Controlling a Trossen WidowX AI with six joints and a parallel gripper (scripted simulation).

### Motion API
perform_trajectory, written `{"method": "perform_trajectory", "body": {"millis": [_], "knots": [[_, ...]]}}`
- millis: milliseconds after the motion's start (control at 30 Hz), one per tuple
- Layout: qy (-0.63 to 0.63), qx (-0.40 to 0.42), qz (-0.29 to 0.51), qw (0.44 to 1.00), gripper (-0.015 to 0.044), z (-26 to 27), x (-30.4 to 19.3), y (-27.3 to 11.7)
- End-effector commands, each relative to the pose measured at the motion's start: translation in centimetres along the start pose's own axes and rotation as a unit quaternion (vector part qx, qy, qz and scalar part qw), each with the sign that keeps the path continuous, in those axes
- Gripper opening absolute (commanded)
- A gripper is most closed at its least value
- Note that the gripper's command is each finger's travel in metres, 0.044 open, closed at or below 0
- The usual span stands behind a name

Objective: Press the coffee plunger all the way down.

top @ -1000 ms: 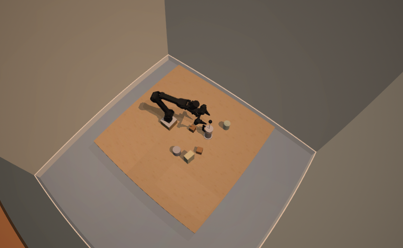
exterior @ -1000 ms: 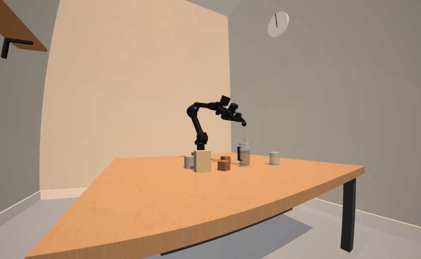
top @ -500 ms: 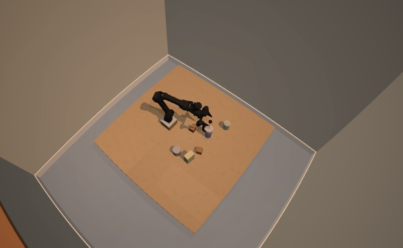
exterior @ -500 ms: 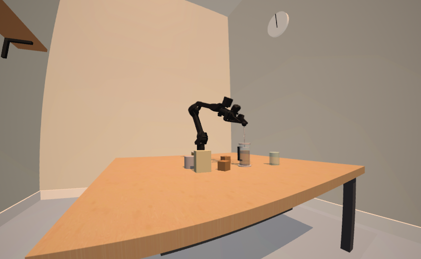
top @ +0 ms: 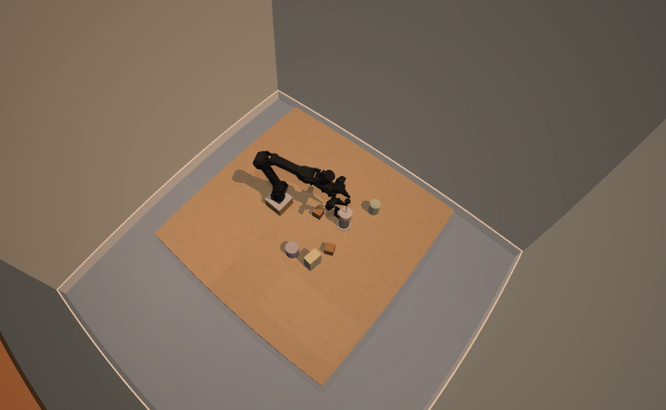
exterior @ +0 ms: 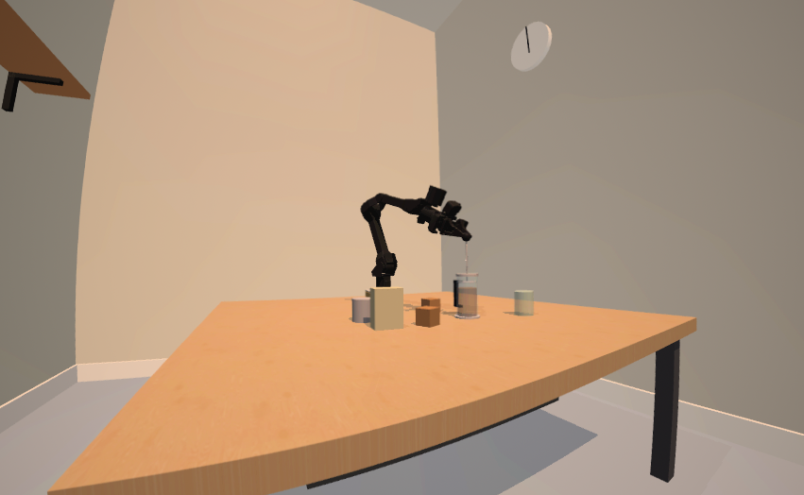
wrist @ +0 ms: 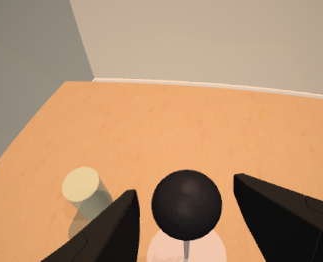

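Progress is early: the pincer [wrist: 185, 191] is in place but released, its fingers partway apart on either side of the black knob [wrist: 186, 204] with a thin gap on each side, so nothing is grasped yet. Directly below, the rod [exterior: 466, 258] stands tall out of the press [exterior: 467, 298], which sits upright on the table [exterior: 331, 381]. The plunger looks fully raised, so the whole push and the release remain. The press holds brown liquid. Just beyond the pincer's left finger stands a pale green cup [wrist: 83, 190]; whether it holds anything cannot be told. Farther off are two orange blocks [exterior: 427, 315], a tan block [exterior: 386, 307] and a grey cup [exterior: 360, 309].
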State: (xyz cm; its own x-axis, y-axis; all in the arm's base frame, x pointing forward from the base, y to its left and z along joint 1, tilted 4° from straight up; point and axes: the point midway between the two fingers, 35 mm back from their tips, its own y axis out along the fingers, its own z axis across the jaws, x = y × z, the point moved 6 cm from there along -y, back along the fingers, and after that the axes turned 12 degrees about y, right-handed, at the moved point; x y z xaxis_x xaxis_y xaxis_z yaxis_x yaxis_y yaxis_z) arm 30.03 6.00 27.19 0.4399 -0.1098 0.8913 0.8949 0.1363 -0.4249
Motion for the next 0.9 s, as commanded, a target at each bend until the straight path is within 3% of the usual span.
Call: {"method": "perform_trajectory", "body": {"millis": [0, 133, 867], "knots": [[-0.001, 0.003, -0.001, 1.0, 0.0145, 0.0, 0.0, 0.0], [-0.001, 0.003, -0.001, 1.0, 0.0122, 0.0, 0.0, 0.0], [-0.001, 0.003, -0.001, 1.0, 0.0122, -0.3, -1.7, 1.6]]}}
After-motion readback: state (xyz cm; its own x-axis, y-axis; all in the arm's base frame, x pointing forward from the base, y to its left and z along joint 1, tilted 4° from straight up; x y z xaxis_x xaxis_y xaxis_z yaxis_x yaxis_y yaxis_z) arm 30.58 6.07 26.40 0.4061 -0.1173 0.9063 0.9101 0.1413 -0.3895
